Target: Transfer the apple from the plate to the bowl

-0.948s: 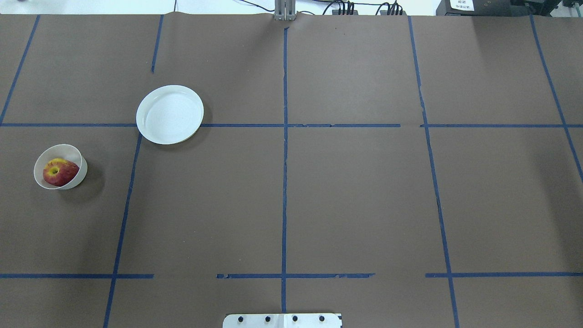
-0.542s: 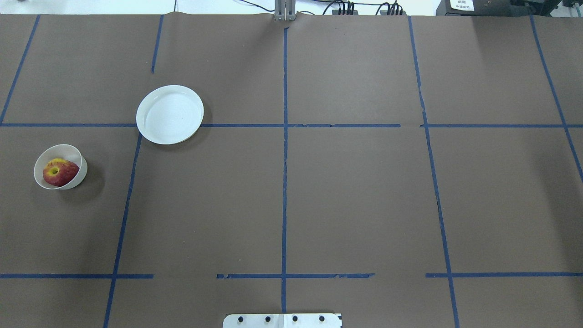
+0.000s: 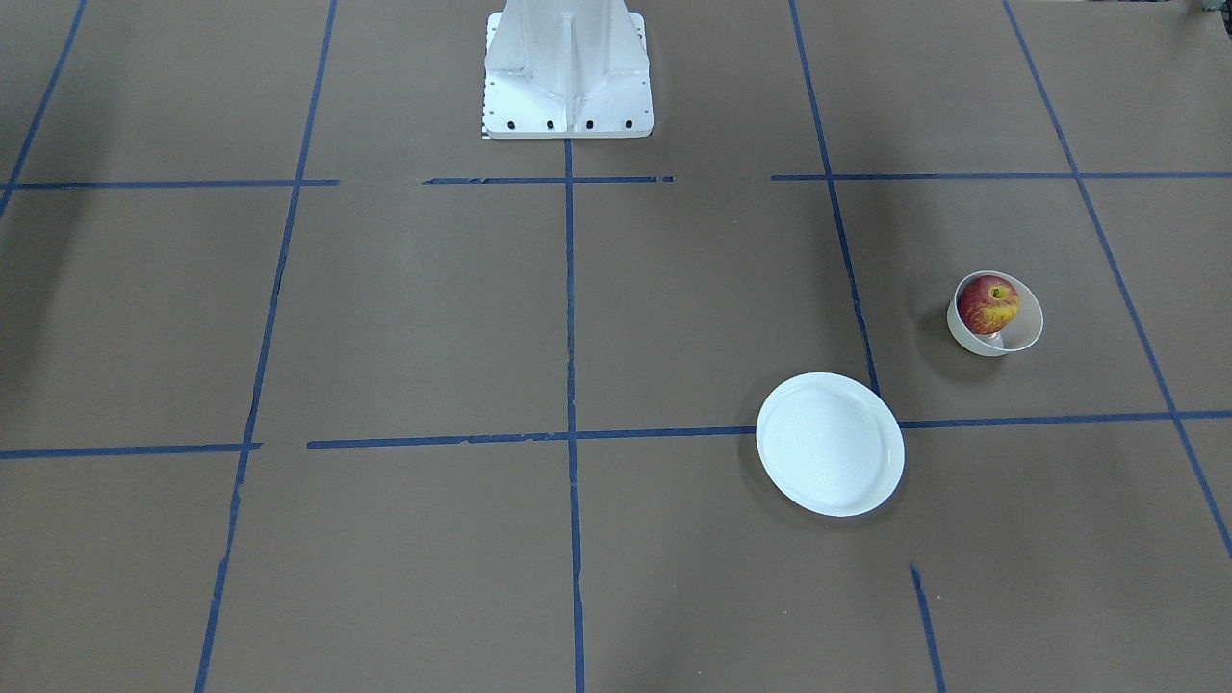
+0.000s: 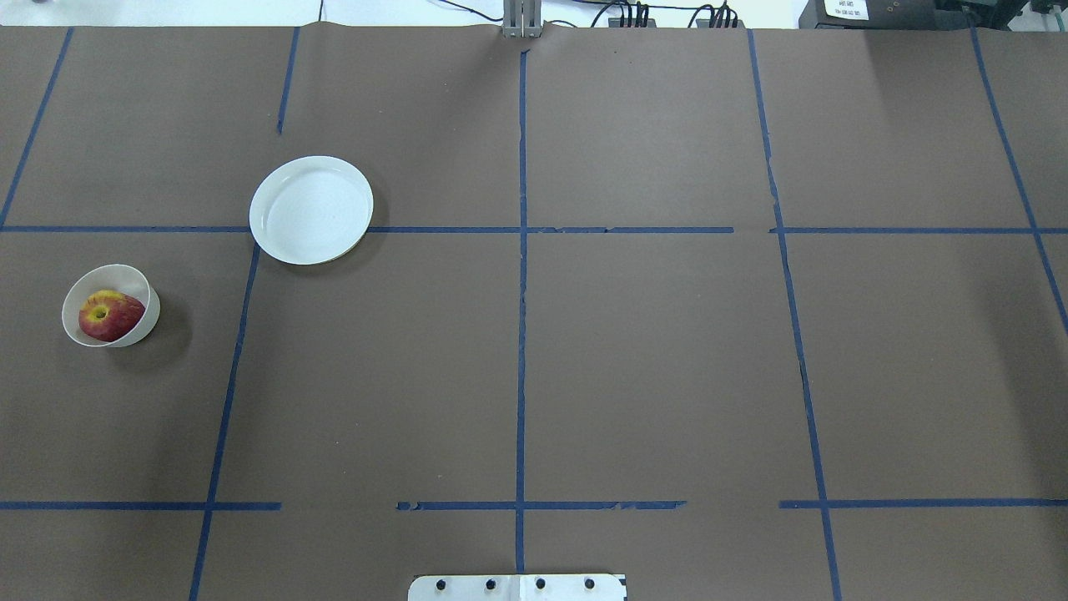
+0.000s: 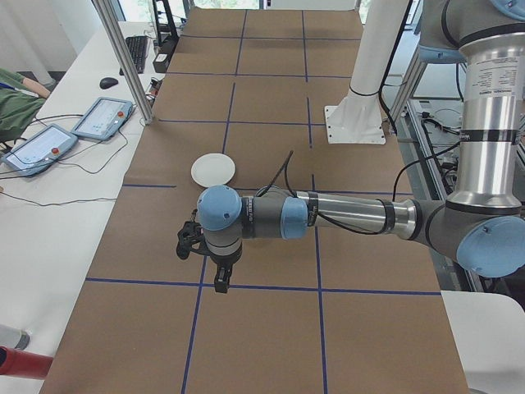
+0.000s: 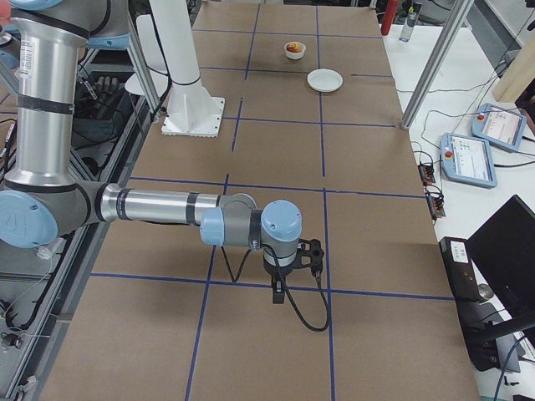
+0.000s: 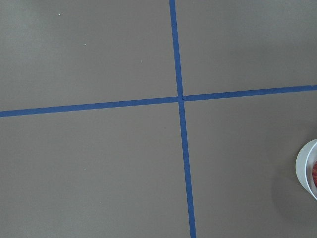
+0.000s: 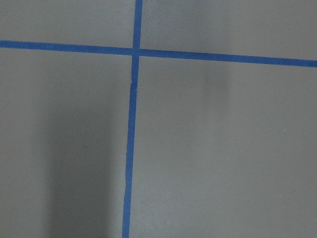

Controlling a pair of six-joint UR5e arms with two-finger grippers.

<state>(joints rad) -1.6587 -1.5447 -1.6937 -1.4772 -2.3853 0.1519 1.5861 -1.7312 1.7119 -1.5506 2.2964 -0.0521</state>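
The red and yellow apple [image 4: 108, 315] lies inside the small cream bowl [image 4: 153, 315] at the table's left; both also show in the front view, apple [image 3: 988, 303] in bowl [image 3: 1026, 333]. The flat white plate [image 4: 311, 210] is bare, farther in and to the right of the bowl; it also shows in the front view [image 3: 830, 444]. The bowl's rim [image 7: 303, 168] shows at the left wrist view's right edge. My left gripper [image 5: 220, 279] and right gripper [image 6: 280, 292] show only in the side views, above the table; I cannot tell whether they are open or shut.
Brown paper with a blue tape grid covers the table. The robot's white base [image 3: 566, 72] stands at the near middle edge. Tablets [image 5: 70, 131] and cables lie on a white bench beside the table.
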